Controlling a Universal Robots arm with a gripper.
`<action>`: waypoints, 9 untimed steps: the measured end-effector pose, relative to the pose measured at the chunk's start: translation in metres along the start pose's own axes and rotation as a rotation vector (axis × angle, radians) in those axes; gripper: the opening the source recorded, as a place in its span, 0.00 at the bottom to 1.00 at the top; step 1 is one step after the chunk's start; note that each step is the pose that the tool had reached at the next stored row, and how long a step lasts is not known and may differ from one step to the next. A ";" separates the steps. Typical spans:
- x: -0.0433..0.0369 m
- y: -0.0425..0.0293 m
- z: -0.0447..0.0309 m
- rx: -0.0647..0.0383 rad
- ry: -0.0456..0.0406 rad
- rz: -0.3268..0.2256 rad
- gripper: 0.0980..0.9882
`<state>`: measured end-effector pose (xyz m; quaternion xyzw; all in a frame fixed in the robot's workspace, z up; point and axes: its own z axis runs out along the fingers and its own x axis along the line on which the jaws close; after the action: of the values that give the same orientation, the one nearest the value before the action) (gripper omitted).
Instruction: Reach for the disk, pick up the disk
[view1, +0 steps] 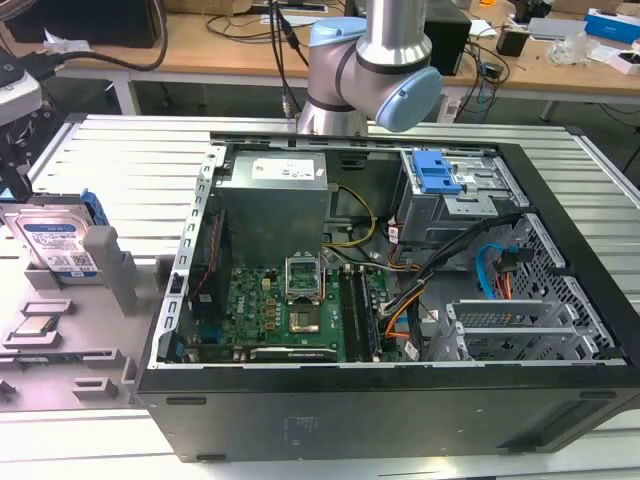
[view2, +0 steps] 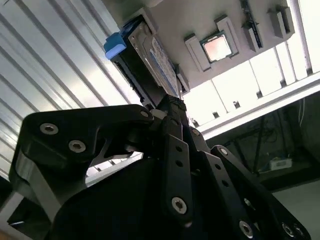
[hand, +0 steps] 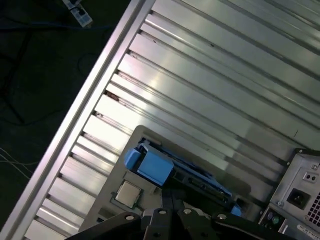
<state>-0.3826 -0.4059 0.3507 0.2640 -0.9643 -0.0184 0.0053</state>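
The disk (view1: 55, 245) is a silver-grey hard drive with a white-and-blue label and blue side rails. It stands tilted on edge in a grey holder (view1: 112, 268) at the exterior view's left. My gripper (view1: 10, 165) hangs at that view's left edge, just above and beside the disk, and is apart from it. In the second wrist view the black gripper linkage (view2: 172, 102) points at the disk (view2: 145, 55), whose blue rail end faces me. The first wrist view has the gripper (hand: 167, 200) close over the disk (hand: 155, 167).
A small square processor chip (view1: 35, 327) (view2: 216, 46) (hand: 129, 193) lies in the grey fixture near the disk. An open computer case (view1: 380, 420) with a blue-latched drive cage (view1: 435, 175) takes the middle and right of the slatted metal table (view1: 130, 160). A cluttered bench stands behind.
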 end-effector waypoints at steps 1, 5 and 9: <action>0.0000 0.0000 0.0000 0.000 0.0007 -0.018 0.01; 0.0000 0.0000 0.0000 0.000 0.0039 -0.100 0.01; 0.0000 0.0000 0.0000 0.000 0.0067 -0.177 0.01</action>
<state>-0.3826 -0.4059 0.3506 0.3481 -0.9372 -0.0178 0.0069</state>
